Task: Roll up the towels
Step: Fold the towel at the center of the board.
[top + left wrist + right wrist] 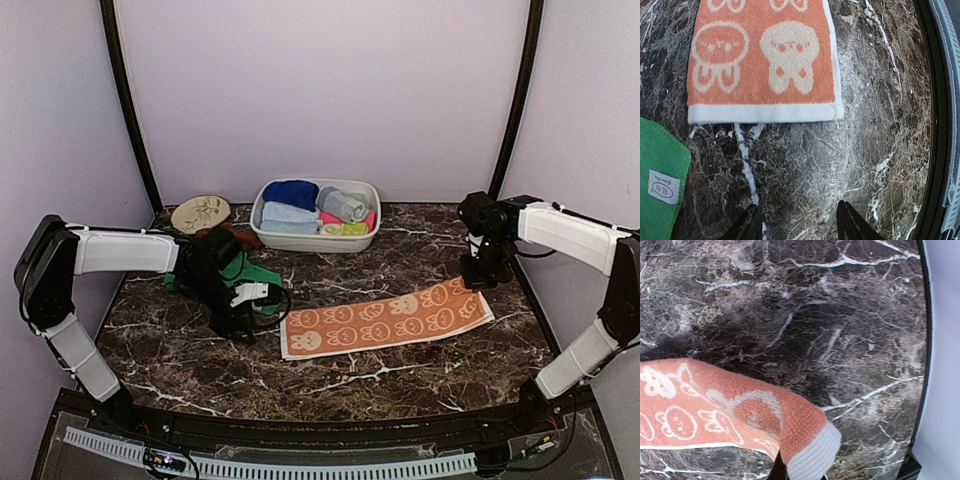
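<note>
The orange towel (pixel 385 320) with cream prints lies flat across the middle of the table. My right gripper (pixel 481 281) is shut on its far right corner, and the right wrist view shows that corner (pixel 807 437) lifted and folded over the dark fingers (pixel 777 471). My left gripper (pixel 800 225) hangs open over bare marble just short of the towel's left end (pixel 760 60), with nothing between its fingers. The green towel (pixel 660 175) with its white tag (pixel 663 186) lies beside it, partly under the left arm (pixel 262 272). A rust-brown towel (pixel 243 238) shows behind the left wrist.
A white rectangular basin (pixel 315 242) holding several rolled cloths stands at the back centre. A round tan object (pixel 200 213) lies at the back left. The table's dark front rim (pixel 940 125) runs close to the left gripper.
</note>
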### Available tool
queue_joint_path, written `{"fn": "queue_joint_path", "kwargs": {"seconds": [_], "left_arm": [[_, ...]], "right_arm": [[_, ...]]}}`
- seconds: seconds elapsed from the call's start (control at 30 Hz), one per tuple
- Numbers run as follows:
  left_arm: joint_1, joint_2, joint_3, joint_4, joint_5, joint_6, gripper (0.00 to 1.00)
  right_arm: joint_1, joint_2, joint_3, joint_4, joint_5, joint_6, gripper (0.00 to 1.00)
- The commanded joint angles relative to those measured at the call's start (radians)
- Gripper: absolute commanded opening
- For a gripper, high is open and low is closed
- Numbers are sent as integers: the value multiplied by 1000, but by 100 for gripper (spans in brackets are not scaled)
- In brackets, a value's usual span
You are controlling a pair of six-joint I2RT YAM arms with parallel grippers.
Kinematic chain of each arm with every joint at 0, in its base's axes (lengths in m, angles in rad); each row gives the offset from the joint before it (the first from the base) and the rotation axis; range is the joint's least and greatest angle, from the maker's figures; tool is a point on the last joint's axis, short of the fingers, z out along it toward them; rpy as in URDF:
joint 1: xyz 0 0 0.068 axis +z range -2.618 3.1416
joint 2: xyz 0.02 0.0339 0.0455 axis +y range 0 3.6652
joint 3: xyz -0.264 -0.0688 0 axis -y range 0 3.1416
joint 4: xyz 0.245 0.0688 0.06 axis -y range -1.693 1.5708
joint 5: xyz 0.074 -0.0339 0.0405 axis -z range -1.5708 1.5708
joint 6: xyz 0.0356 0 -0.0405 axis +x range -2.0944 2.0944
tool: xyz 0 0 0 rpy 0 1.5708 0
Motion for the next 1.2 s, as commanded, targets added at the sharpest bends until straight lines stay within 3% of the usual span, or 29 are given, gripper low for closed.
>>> {"fn": "queue_joint_path", "kwargs": {"seconds": [0.0, 0.23, 0.53, 1.17], "left_arm": [[33, -18, 1, -43, 20, 1, 52], [115, -13, 0, -17, 12, 0, 51], [139, -53, -43, 13, -25, 2, 51], [160, -92, -100, 41, -52, 5, 49]], "right_arm": [[57, -8, 23, -99, 36, 7, 0], [281, 71, 186, -69, -159, 88, 0], [431, 280, 385, -10, -304, 120, 0], [538, 513, 621, 67, -471, 134, 0]]}}
